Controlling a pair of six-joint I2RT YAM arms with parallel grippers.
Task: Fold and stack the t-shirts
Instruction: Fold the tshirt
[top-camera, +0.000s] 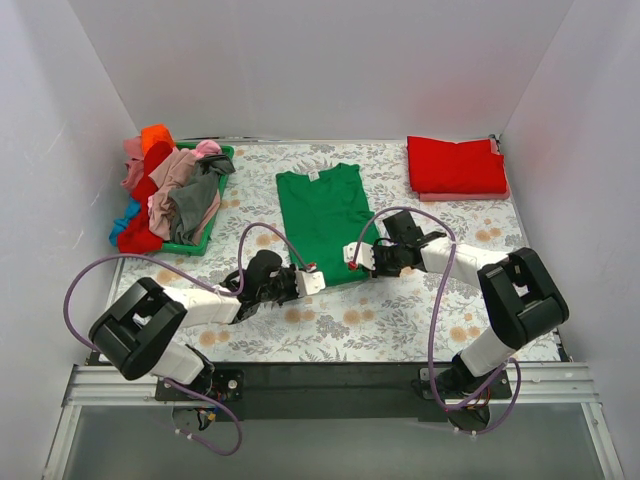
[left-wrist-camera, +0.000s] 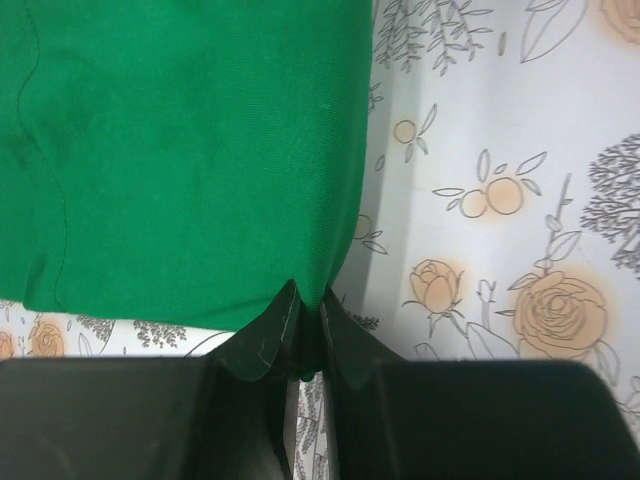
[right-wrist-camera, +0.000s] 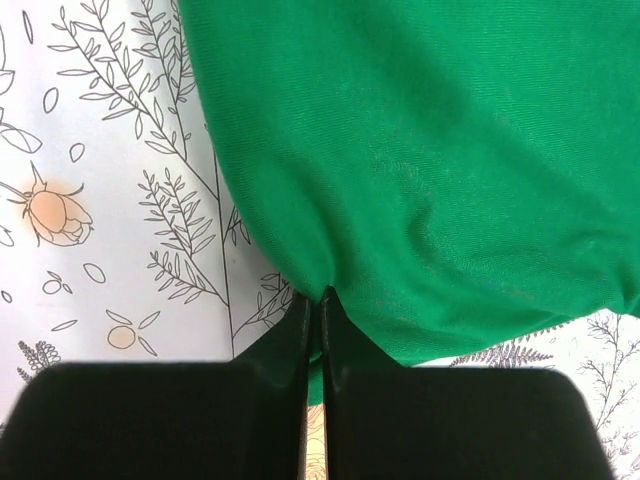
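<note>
The basket (top-camera: 190, 247) at upper left holds a heap of shirts (top-camera: 165, 190): orange, pink, red, grey, blue. The green shirt (top-camera: 322, 210) lies flat at centre on the cloth (top-camera: 400, 310). A folded red shirt (top-camera: 455, 165) sits at upper right. Both arms reach low and inward. The left gripper (top-camera: 318, 278) pinches the green shirt's lower-left hem corner, and the right gripper (top-camera: 350, 258) pinches the lower-right.

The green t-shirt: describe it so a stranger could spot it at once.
On the big floral cloth, the green t-shirt lies flat at the middle, between the basket of crumpled shirts and the folded red stack. It alone is spread out, its near corners pinched by the left fingers and right fingers.
</note>
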